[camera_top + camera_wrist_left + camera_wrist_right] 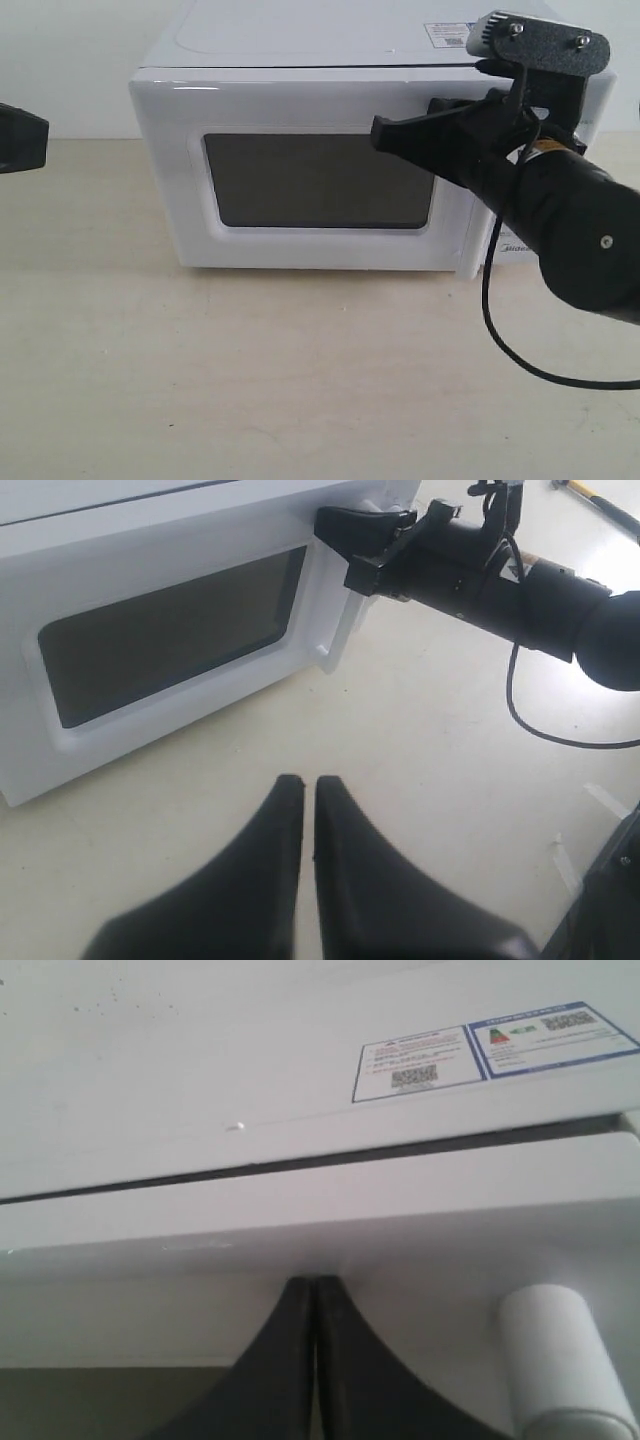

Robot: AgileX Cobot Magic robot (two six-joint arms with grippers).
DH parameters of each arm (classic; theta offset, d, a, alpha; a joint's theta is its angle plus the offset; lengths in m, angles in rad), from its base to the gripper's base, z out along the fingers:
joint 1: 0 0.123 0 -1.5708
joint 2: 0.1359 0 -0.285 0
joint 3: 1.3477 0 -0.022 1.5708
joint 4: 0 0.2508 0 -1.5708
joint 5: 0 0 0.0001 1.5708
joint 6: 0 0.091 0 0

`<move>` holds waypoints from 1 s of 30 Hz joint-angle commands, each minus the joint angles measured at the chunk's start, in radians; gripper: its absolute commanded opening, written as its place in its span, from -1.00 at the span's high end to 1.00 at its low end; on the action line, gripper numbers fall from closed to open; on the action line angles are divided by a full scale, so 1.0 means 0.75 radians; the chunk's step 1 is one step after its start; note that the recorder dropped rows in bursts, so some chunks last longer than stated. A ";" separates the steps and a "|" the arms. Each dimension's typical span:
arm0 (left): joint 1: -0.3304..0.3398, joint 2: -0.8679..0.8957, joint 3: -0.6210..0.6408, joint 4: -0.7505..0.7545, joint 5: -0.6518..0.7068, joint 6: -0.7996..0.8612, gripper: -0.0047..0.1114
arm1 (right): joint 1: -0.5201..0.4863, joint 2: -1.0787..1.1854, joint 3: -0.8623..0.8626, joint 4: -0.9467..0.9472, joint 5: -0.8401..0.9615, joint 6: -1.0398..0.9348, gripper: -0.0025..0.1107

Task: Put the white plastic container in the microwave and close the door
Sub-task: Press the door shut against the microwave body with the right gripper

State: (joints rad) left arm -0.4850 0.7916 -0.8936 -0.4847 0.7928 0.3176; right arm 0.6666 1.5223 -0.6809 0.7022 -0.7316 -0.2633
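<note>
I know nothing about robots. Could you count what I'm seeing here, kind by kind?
microwave: 1
grippers: 2, the left gripper and the right gripper
label stickers on the microwave's top: 2
black cable: 1
Total: 6

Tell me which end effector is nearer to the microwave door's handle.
Right. The right end effector is against the door, just beside the handle; the left end effector hangs off the far side of the microwave, well clear.
</note>
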 commanded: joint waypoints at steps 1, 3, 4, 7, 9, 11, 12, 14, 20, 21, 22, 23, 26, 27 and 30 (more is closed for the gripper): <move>-0.006 -0.009 0.006 0.003 -0.012 -0.003 0.84 | -0.011 0.007 -0.042 0.029 -0.053 -0.033 0.96; -0.006 -0.009 0.006 0.003 -0.012 -0.003 0.84 | -0.011 0.007 -0.042 0.032 -0.053 -0.036 0.96; -0.006 -0.009 0.006 0.003 -0.012 -0.003 0.84 | -0.011 0.007 -0.042 0.042 -0.053 -0.044 0.96; -0.006 -0.009 0.006 0.003 -0.012 -0.003 0.84 | -0.011 0.007 -0.042 0.055 -0.058 -0.050 0.96; -0.006 -0.009 0.006 0.003 -0.012 -0.003 0.84 | -0.027 0.007 -0.042 0.058 -0.057 -0.050 0.96; -0.006 -0.009 0.006 0.003 -0.012 -0.003 0.84 | -0.045 0.007 -0.042 0.064 -0.035 -0.050 0.96; -0.006 -0.009 0.006 0.003 -0.012 -0.003 0.84 | -0.054 0.007 -0.042 0.064 -0.016 -0.050 0.96; -0.006 -0.009 0.006 0.003 -0.012 -0.003 0.84 | -0.056 0.007 -0.042 0.062 -0.002 -0.056 0.96; -0.006 -0.006 0.006 0.003 -0.015 -0.003 0.84 | -0.053 -0.032 -0.039 0.055 0.067 -0.090 0.96; -0.006 -0.006 0.006 0.003 -0.015 -0.003 0.84 | -0.051 -0.049 -0.039 0.055 0.087 -0.110 0.96; -0.006 -0.006 0.006 0.003 -0.015 -0.003 0.84 | -0.051 -0.065 -0.039 0.055 0.104 -0.125 0.96; -0.006 -0.006 0.006 0.003 -0.020 -0.003 0.84 | -0.051 -0.087 -0.039 0.055 0.127 -0.139 0.96; -0.006 -0.006 0.006 0.003 -0.025 -0.003 0.84 | -0.051 -0.160 -0.039 0.065 0.212 -0.201 0.96; -0.006 -0.006 0.006 0.006 -0.027 -0.003 0.84 | -0.051 -0.186 -0.039 0.070 0.249 -0.225 0.96; -0.006 -0.006 0.006 0.015 -0.032 -0.003 0.84 | -0.051 -0.272 0.000 0.080 0.289 -0.280 0.96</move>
State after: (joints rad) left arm -0.4850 0.7916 -0.8936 -0.4828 0.7836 0.3176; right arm 0.6363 1.3768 -0.7060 0.7513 -0.5467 -0.4320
